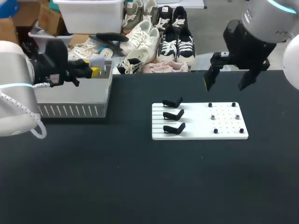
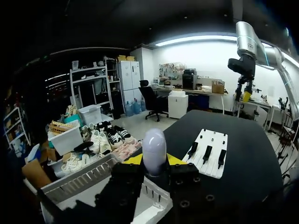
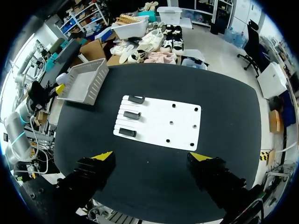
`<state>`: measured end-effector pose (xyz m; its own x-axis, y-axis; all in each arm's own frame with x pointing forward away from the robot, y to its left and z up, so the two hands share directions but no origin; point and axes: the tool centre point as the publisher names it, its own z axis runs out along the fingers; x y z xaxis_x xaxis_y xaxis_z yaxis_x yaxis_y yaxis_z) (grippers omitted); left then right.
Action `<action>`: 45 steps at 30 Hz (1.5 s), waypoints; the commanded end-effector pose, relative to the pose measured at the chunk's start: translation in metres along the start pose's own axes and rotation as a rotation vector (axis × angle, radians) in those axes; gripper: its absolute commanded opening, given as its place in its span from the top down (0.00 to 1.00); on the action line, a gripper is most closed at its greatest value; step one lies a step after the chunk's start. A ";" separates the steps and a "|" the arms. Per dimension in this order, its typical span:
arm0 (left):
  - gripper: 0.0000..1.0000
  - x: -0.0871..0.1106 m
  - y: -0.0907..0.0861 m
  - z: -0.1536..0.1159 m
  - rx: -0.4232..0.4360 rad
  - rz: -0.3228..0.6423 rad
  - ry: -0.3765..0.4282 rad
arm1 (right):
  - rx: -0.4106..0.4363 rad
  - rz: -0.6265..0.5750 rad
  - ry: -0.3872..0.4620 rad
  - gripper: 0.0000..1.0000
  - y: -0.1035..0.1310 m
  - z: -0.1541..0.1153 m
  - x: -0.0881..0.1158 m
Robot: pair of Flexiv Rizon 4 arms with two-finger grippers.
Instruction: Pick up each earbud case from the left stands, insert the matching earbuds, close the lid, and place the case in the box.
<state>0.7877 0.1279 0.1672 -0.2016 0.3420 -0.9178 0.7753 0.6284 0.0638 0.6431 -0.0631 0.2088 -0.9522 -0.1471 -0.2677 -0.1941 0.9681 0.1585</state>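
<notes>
1. From the head camera I see the black table (image 1: 93, 177) running across the whole frame, from the lower edge up past the middle.
2. A flat white board (image 1: 196, 126) lies on it, a little right of the frame's centre. Three black stands (image 1: 174, 115) sit in a column on the board's left part, and a few small dark pegs (image 1: 212, 117) dot its right part.
3. The white box (image 1: 70, 109), with slotted walls, sits at the table's far left edge in the frame's upper left, well apart from the board.
4. My left arm (image 1: 18, 88) comes in from the frame's left, and the left gripper (image 1: 93, 71) hangs at the box's far right corner.
5. In the left wrist view that claw is clenched on the earbud case (image 2: 154, 149). The pale, rounded case stands upright between the two yellow tips, lid closed, with the box's wall under the fingers and the board ahead of them.
6. The right gripper (image 1: 227, 80) hangs in the frame's upper right, above the table's far edge and beyond the board.
7. In the right wrist view its fingers (image 3: 96, 165) are spread wide and released, grasping nothing, and the board and box lie ahead of them.
</notes>
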 end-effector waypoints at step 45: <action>0.00 -0.012 -0.077 -0.012 0.230 -0.013 -0.185 | 0.002 0.002 -0.005 0.00 0.000 -0.001 0.002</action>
<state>0.7289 0.0787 0.1802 -0.1955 0.3394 -0.9201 0.8934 0.4485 -0.0243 0.6428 -0.0630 0.2087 -0.9522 -0.1464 -0.2681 -0.1935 0.9683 0.1583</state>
